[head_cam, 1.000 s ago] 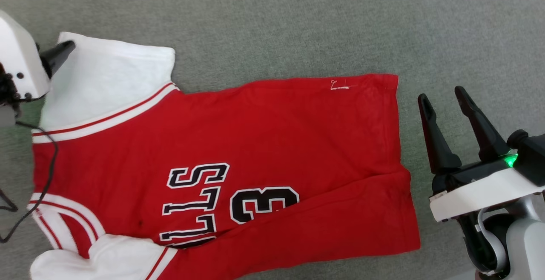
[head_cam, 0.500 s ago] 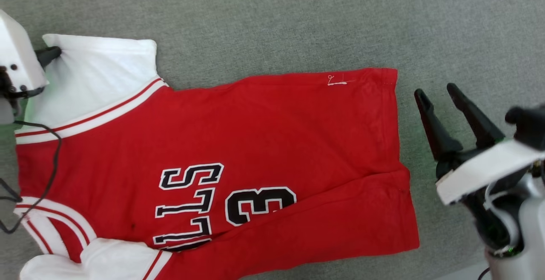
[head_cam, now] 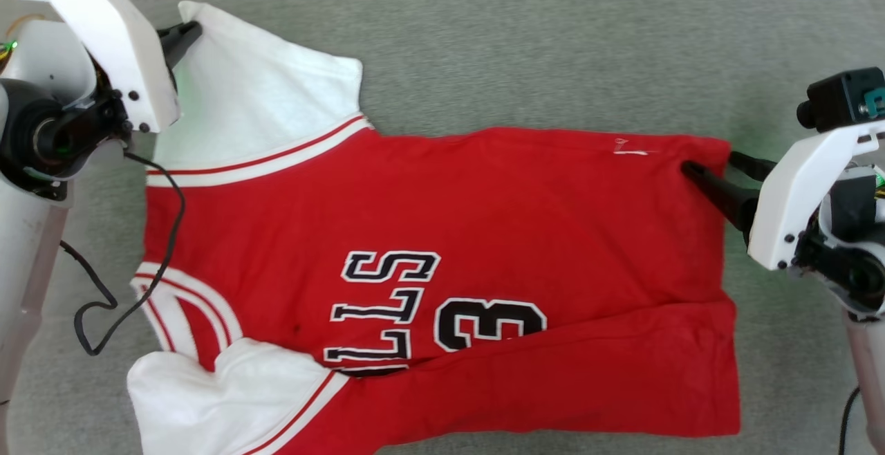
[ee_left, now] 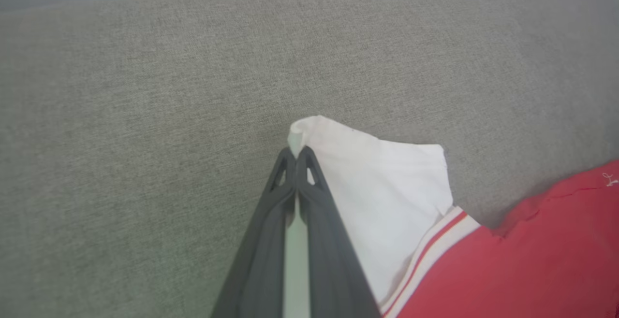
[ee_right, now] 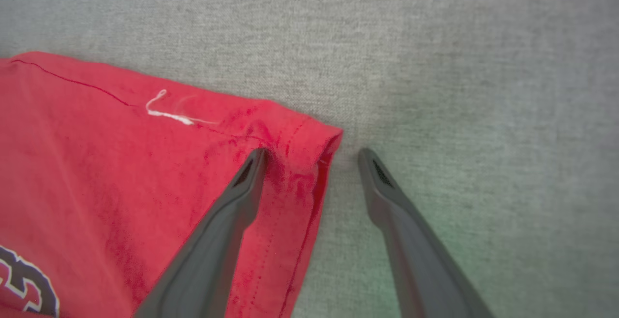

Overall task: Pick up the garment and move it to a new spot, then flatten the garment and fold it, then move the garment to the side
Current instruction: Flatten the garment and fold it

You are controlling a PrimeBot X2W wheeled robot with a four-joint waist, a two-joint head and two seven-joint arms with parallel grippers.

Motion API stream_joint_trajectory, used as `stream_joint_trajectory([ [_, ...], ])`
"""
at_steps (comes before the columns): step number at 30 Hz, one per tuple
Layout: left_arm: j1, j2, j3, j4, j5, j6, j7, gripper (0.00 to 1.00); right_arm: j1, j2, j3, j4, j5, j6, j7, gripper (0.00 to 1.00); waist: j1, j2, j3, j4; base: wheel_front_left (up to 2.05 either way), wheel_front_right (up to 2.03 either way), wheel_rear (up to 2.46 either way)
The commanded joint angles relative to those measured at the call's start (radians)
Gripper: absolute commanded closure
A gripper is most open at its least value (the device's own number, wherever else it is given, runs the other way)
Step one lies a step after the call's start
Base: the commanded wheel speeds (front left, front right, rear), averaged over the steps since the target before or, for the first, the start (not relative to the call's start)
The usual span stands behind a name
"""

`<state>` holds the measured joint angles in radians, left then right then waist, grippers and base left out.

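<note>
Surface: grey woven cloth, flat and matte. The garment lies spread across the middle of the head view, chest side up, with the collar end at frame left and the hem at frame right. Its lower long edge is turned over on itself as a red band along the bottom of the frame, hiding part of the lettering.

Left tool: clenched on the outer corner of the upper white sleeve, upper left of the head view. Its wrist view shows a nub of white cloth pinched between the tips.

Right tool: released, jaws wide. One finger rests on the red cloth just inside the upper hem corner, and the other rests on bare surface just beside it. The corner sits between them, not yet gripped.

Handling, my read: thin knit, light and limp, with no stiffness of its own. It will sag between two holds, and a shallow pinch may slip off. Take it at corners and seams, where hem stitching and sleeve trim give doubled cloth. Before you close the right tool, check that the corner is well in between the fingers. Lift both ends together, or the turned band may fall open. Mind the black cable hanging across the collar end.
</note>
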<state>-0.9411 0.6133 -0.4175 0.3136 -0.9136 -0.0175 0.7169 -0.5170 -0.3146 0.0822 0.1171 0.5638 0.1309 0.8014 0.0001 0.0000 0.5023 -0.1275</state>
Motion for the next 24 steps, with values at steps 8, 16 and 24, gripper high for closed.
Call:
stream_joint_trajectory([
  [8, 0.0, -0.026, -0.013, 0.0, 0.01, -0.017, -0.045, 1.0, -0.009, 0.035, 0.045, 0.137, -0.011, 0.0, 0.191, 1.0, -0.0001, 0.0, 0.014, 0.051, 0.0, 0.0, 0.0],
  [16, 0.048, -0.036, 0.015, 0.02, -0.012, -0.036, -0.129, 1.0, -0.076, -0.019, 0.016, 0.049, -0.054, 0.0, 0.084, 1.0, -0.0001, 0.0, -0.062, 0.069, 0.0, 0.0, 0.0],
  [24, 0.245, -0.029, 0.075, -0.052, -0.055, -0.014, -0.254, 1.0, 0.024, -0.029, -0.012, 0.012, -0.049, 0.0, -0.006, 1.0, -0.0001, 0.0, -0.255, 0.099, 0.0, 0.0, 0.0],
])
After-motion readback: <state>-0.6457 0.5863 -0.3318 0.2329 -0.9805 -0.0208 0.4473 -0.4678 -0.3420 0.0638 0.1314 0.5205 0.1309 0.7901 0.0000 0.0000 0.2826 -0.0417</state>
